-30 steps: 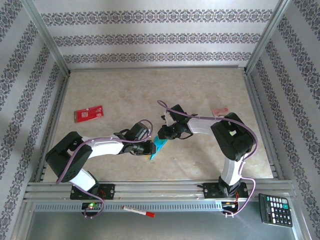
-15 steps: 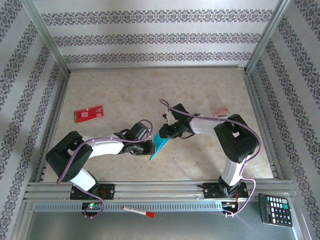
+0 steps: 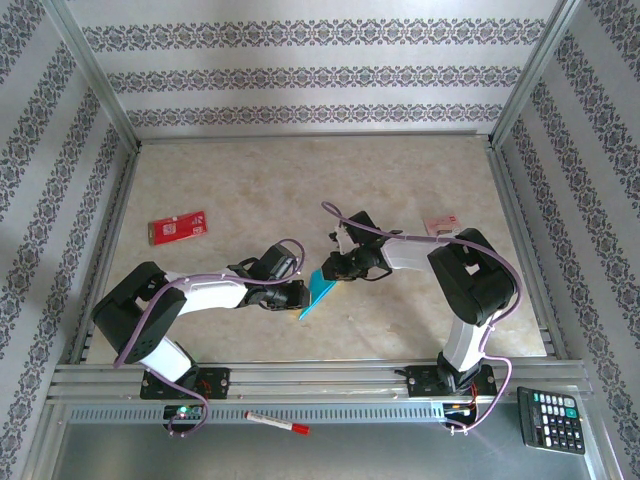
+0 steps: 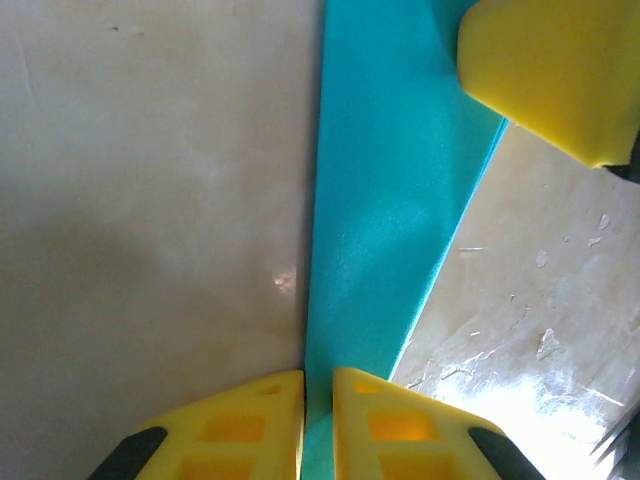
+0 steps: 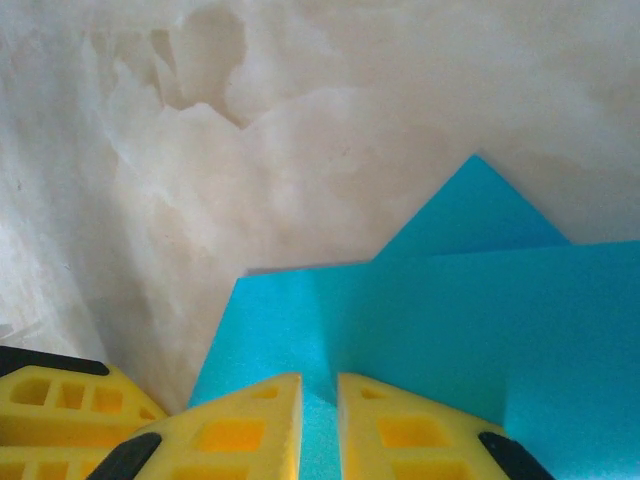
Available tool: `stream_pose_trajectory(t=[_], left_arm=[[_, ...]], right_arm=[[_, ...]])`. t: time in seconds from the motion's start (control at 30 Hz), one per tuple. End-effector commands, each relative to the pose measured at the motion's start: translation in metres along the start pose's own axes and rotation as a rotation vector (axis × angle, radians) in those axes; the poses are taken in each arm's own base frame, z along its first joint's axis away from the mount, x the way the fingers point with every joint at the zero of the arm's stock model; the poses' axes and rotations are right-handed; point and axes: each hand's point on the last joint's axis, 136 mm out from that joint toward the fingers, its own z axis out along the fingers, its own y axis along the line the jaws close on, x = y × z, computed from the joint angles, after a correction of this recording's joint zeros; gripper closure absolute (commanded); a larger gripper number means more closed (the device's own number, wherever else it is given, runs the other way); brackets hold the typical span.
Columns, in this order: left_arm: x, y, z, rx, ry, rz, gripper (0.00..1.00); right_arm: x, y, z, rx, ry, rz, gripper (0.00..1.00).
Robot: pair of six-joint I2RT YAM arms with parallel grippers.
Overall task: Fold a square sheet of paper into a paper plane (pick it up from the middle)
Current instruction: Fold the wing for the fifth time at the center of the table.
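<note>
At table centre, between the two arms: teal paper (image 3: pixel 319 293), folded into a smaller creased shape, long axis running diagonally, narrow end pointing toward the near edge. The right wrist view shows overlapped layers with a triangular peak rising behind a straight fold edge. Cannot tell whether it lies flat on the table (image 3: pixel 250 180).

Left gripper (image 3: pixel 299 295) meets the paper's left side. Its yellow fingers are pressed nearly together, with the teal strip running down into the thin slit between them, so it is pinching the paper.

Right gripper (image 3: pixel 331 268) meets the upper right end. In its wrist view the fingers (image 5: pixel 250 420) are likewise drawn close, with the paper's flat face beneath them. One of its yellow fingers shows over the paper in the left wrist view.

Farther out:
- red card (image 3: pixel 177 227), left and well apart
- small red-and-white packet (image 3: pixel 440 224), beside the right arm
- marker (image 3: pixel 278 423) and calculator (image 3: pixel 551 420), on the near ledge
</note>
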Motion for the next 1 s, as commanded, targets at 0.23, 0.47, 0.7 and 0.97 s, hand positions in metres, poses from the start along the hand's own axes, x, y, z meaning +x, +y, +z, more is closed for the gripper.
stream_pose_trajectory(t=[0.23, 0.47, 0.7, 0.97], left_arm=[[0.012, -0.003, 0.002, 0.029, 0.047, -0.016, 0.77], [0.010, -0.012, -0.014, 0.047, 0.023, 0.002, 0.69], [0.012, -0.020, -0.033, 0.055, -0.018, 0.032, 0.72], [0.019, -0.041, -0.028, 0.126, 0.025, 0.091, 0.92]], right_arm=[[0.009, -0.023, 0.002, 0.064, 0.007, 0.026, 0.84], [0.010, -0.024, 0.003, 0.066, 0.007, 0.029, 0.85], [0.012, -0.025, 0.003, 0.068, 0.011, 0.031, 0.85], [0.011, -0.024, 0.003, 0.066, 0.009, 0.029, 0.85]])
